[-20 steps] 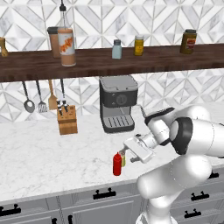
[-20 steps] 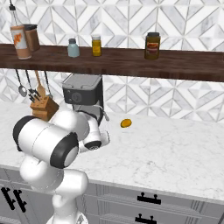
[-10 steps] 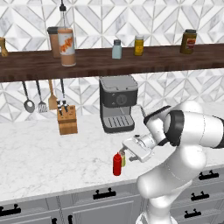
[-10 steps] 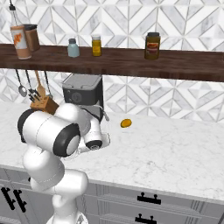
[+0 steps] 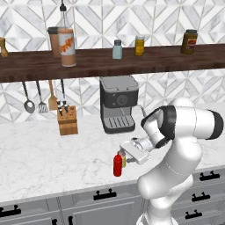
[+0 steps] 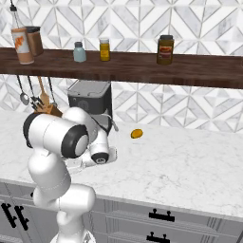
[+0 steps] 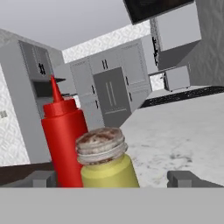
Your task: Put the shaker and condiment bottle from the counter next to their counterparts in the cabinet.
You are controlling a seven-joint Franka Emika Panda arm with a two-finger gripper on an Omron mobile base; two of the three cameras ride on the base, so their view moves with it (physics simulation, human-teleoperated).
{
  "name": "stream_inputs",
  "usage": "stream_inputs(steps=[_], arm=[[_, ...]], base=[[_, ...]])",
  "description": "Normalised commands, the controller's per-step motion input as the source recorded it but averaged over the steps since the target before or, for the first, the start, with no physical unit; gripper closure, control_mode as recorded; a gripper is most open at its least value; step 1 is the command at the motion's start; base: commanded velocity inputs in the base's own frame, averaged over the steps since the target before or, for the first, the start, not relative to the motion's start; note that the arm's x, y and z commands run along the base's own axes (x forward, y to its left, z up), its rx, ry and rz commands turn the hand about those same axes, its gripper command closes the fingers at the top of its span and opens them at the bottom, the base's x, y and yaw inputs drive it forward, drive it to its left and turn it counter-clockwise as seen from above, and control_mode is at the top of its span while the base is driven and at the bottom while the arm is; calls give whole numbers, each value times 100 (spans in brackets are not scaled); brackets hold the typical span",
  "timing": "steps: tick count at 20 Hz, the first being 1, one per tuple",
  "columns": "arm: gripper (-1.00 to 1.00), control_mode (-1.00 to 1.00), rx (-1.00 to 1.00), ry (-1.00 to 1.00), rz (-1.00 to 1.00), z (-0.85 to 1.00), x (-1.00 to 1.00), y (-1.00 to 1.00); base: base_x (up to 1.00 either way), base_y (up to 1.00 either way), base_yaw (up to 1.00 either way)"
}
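Arm folded low, claw [image 5: 124, 154] horizontal, fingers [image 7: 189, 179] spread wide.

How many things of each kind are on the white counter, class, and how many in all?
Coffee machine: 1
Knife block: 1
Red bottle: 1
Shaker: 1
Small orange-yellow lump: 1
Total: 5

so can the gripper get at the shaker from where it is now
Probably yes. In the hand view the shaker sits right between the gripper fingertips, which stand apart on either side. The condiment bottle is close behind it and could get bumped.
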Motion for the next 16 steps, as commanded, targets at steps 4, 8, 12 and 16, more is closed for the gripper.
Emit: stream_inputs(steps=[4,8,12,16], arm=[[-100,-100,5,3,0,-5,5,12],[100,-100,2,8,1,-15,8,12],[100,-100,0,3,0,-1,6,-1],[100,-100,0,0,0,24,3,-15]], base=[[0,0,0],[0,0,0],[0,0,0],[0,0,0]])
